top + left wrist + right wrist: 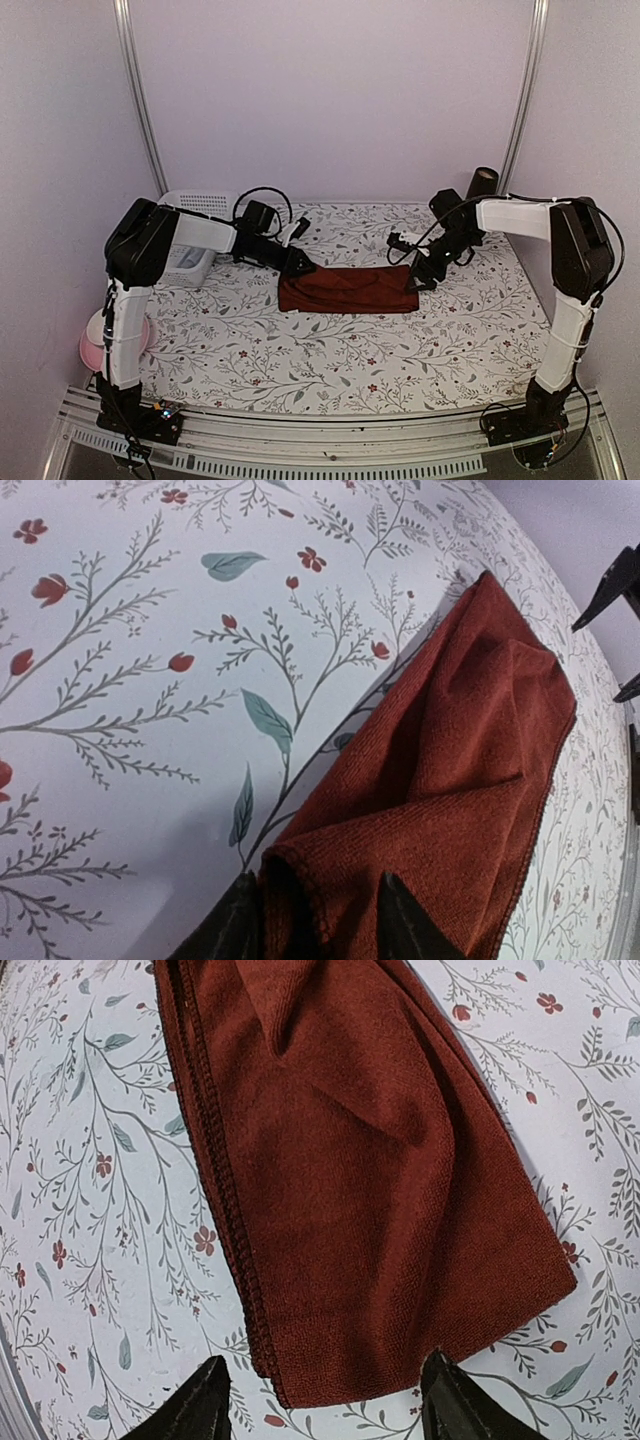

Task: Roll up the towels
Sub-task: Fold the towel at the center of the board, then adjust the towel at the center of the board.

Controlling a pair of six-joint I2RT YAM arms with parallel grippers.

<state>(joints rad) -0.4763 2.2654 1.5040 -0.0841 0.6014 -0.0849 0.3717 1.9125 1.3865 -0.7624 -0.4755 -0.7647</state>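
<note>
A dark red-maroon towel (350, 290) lies folded into a long strip across the middle of the flowered table (330, 350). My left gripper (300, 265) is down at its left end. In the left wrist view the fingers of that gripper (320, 920) stand a little apart, astride a raised fold of the towel (450, 780), with a dark hollow still showing beside the hem. My right gripper (415, 283) hovers at the towel's right end. In the right wrist view it (325, 1400) is open wide, its tips flanking the short edge of the towel (370, 1180) without touching it.
A white bin (195, 235) stands at the back left, just behind the left arm. A pink object (95, 345) sits on the table at its left edge. A dark cylinder (483, 182) stands at the back right. White walls enclose the table.
</note>
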